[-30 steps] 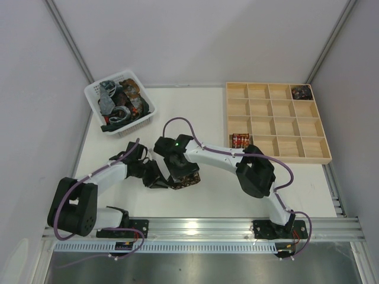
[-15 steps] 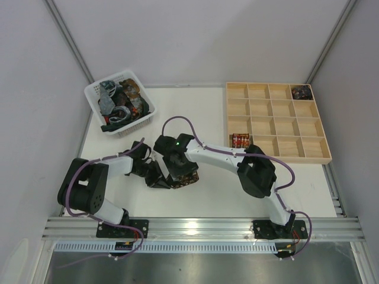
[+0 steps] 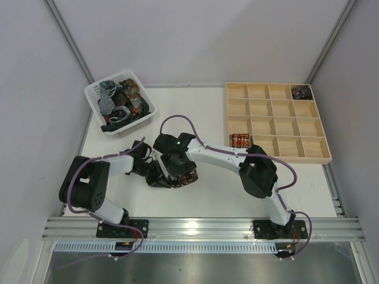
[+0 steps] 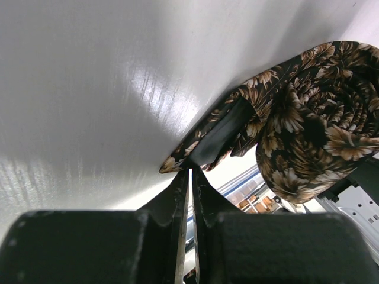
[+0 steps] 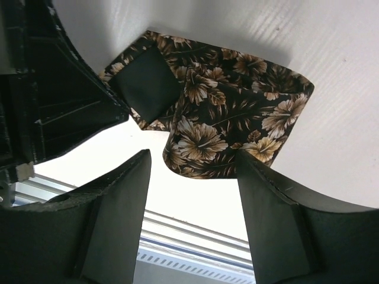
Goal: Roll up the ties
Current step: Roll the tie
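One floral tie [image 3: 188,177] lies on the white desk [image 3: 207,109] at the middle of the top view, between two black pincers. It is dark brown fabric printed with tan blossoms and wound into a loose, soft coil. Its pointed end trails off the coil and shows a plain dark lining.

The left pincer [image 4: 190,173] is clenched, with only a thin slit between its two flat fingers, and it nips the edge of that pointed end. The right pincer [image 5: 192,155] is released. Its two broad matte fingers stand well apart, and the coil sits just beyond their tips.

At upper left stands one white plastic basket [image 3: 135,124] with latticed walls. It holds a tangled heap of ties [image 3: 121,100] in grey, red and black, too jumbled to count.

At upper right lies one pale wooden tray [image 3: 278,158], split into sixteen square compartments, four by four. Two are filled: a dark rolled tie [image 3: 302,92] sits in the top right corner cell, and a red rolled tie [image 3: 240,140] sits in the bottom left cell.
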Motion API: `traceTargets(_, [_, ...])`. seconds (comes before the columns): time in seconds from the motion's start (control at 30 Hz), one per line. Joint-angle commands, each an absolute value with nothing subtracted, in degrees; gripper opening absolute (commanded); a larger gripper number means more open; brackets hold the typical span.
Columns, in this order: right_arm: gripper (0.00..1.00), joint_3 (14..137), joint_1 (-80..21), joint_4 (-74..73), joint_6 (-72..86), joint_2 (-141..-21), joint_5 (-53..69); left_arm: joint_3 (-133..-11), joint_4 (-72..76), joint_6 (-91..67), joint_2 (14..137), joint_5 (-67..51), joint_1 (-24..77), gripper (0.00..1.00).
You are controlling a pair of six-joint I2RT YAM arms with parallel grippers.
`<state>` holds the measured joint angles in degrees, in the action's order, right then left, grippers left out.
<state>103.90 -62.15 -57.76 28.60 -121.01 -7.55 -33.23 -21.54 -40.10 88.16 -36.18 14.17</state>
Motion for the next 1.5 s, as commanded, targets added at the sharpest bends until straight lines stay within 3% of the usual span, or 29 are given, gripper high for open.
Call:
traceTargets(0.0, [0.64, 104.59, -62.14, -55.02, 26.90, -119.44, -5.81, -34.36, -21.00, -39.29, 89.38, -32.96, 13.80, 0.10])
traceTargets(0.5, [0.61, 90.18, -59.15, -42.81, 27.69, -117.60, 6.77, -36.21, -23.46, -37.97, 88.42, -31.55, 13.80, 0.10])
traceTargets(0.83, [0.65, 93.86, -57.22, -41.57, 25.05, -110.22, 8.17, -39.89, -28.55, -33.84, 85.08, -30.41, 13.71, 0.13])
traceTargets(1.13, [0.64, 88.87, -50.46, -43.77, 32.07, -97.75, 0.10, -45.78, -34.01, -30.15, 79.11, -30.67, 13.80, 0.17])
traceTargets(1.17, [0.63, 86.77, -49.75, -43.86, 34.43, -96.95, -1.83, -46.66, -34.45, -29.45, 78.58, -30.67, 13.71, 0.13])
traceTargets(1.23, [0.61, 84.82, -48.78, -45.08, 37.16, -95.89, -4.99, -49.64, -36.03, -29.01, 77.87, -28.75, 13.80, 0.06])
traceTargets(1.33, [0.57, 81.57, -47.81, -47.10, 43.05, -95.63, -8.25, -54.91, -36.91, -28.04, 77.78, -24.45, 13.80, 0.05])
traceTargets(1.43, [0.38, 77.09, -47.55, -45.98, 50.08, -95.10, -8.62, -60.09, -35.52, -27.69, 82.25, -23.82, 13.97, 0.05])
traceTargets(1.47, [0.26, 76.12, -47.46, -45.36, 51.66, -95.10, -8.27, -61.25, -34.72, -27.25, 83.83, -23.99, 14.32, 0.05])
